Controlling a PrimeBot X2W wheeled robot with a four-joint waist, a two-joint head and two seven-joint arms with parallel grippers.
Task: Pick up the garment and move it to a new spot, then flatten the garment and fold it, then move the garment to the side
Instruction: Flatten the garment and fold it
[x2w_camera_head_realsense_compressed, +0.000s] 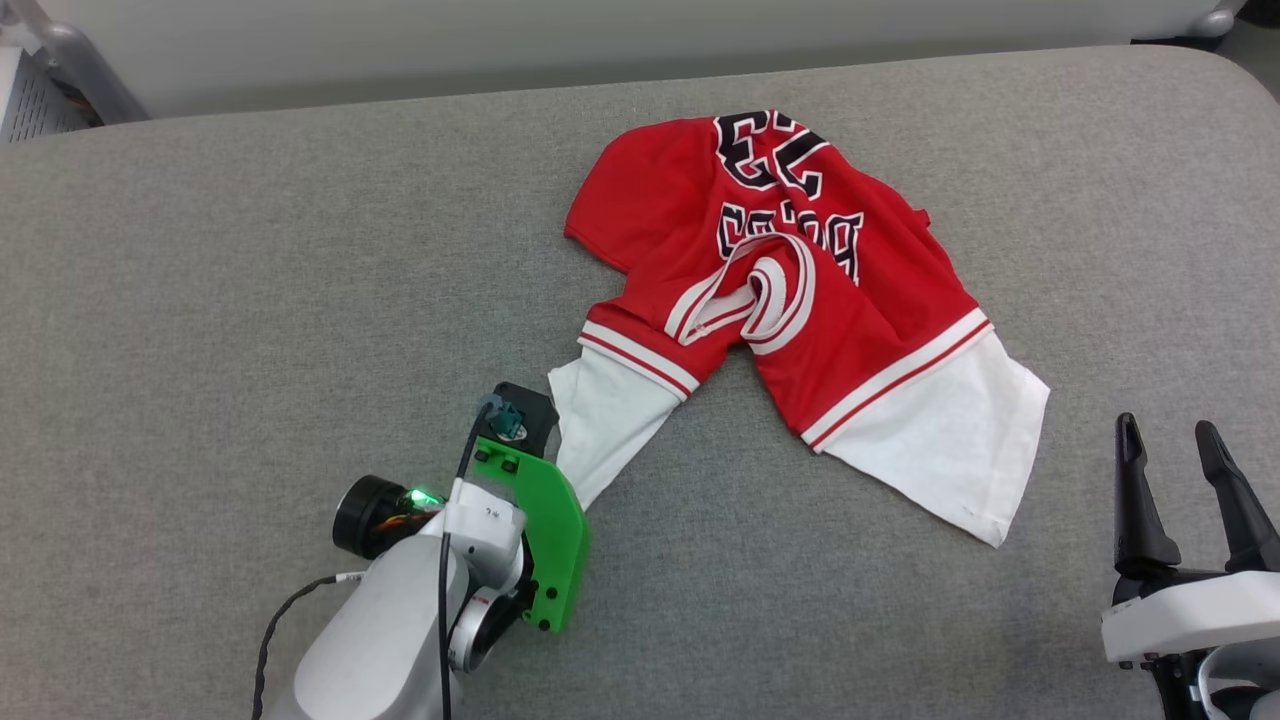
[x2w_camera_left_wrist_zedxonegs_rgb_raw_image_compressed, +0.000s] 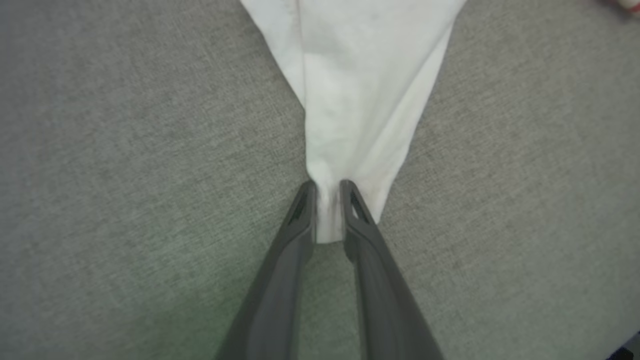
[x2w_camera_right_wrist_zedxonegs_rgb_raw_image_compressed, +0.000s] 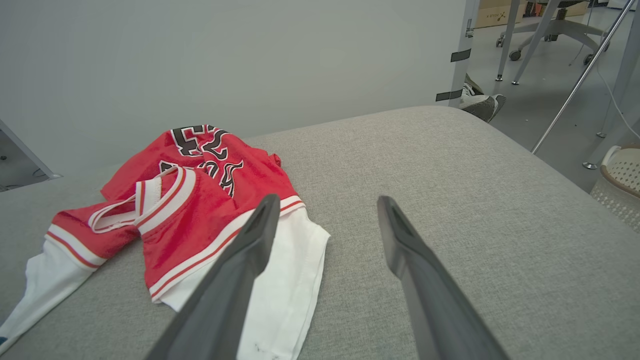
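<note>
The garment (x2w_camera_head_realsense_compressed: 800, 290) is a red shirt with white sleeves, striped trim and black lettering, lying crumpled on the grey padded table (x2w_camera_head_realsense_compressed: 250, 280). One white sleeve (x2w_camera_head_realsense_compressed: 605, 420) stretches down toward my left arm. In the left wrist view my left gripper (x2w_camera_left_wrist_zedxonegs_rgb_raw_image_compressed: 327, 192) is shut on the tip of that white sleeve (x2w_camera_left_wrist_zedxonegs_rgb_raw_image_compressed: 360, 90), cloth pinched between its fingertips. My right gripper (x2w_camera_head_realsense_compressed: 1170, 440) stands open at the lower right, apart from the other white sleeve (x2w_camera_head_realsense_compressed: 950, 440). The right wrist view shows the garment (x2w_camera_right_wrist_zedxonegs_rgb_raw_image_compressed: 190, 210) ahead and left of the right gripper (x2w_camera_right_wrist_zedxonegs_rgb_raw_image_compressed: 325, 205).
The table's far edge meets a pale wall (x2w_camera_head_realsense_compressed: 500, 50). In the right wrist view the table's right edge drops to a floor with metal legs (x2w_camera_right_wrist_zedxonegs_rgb_raw_image_compressed: 575, 85), a shoe (x2w_camera_right_wrist_zedxonegs_rgb_raw_image_compressed: 480, 102) and a white basket (x2w_camera_right_wrist_zedxonegs_rgb_raw_image_compressed: 620, 185).
</note>
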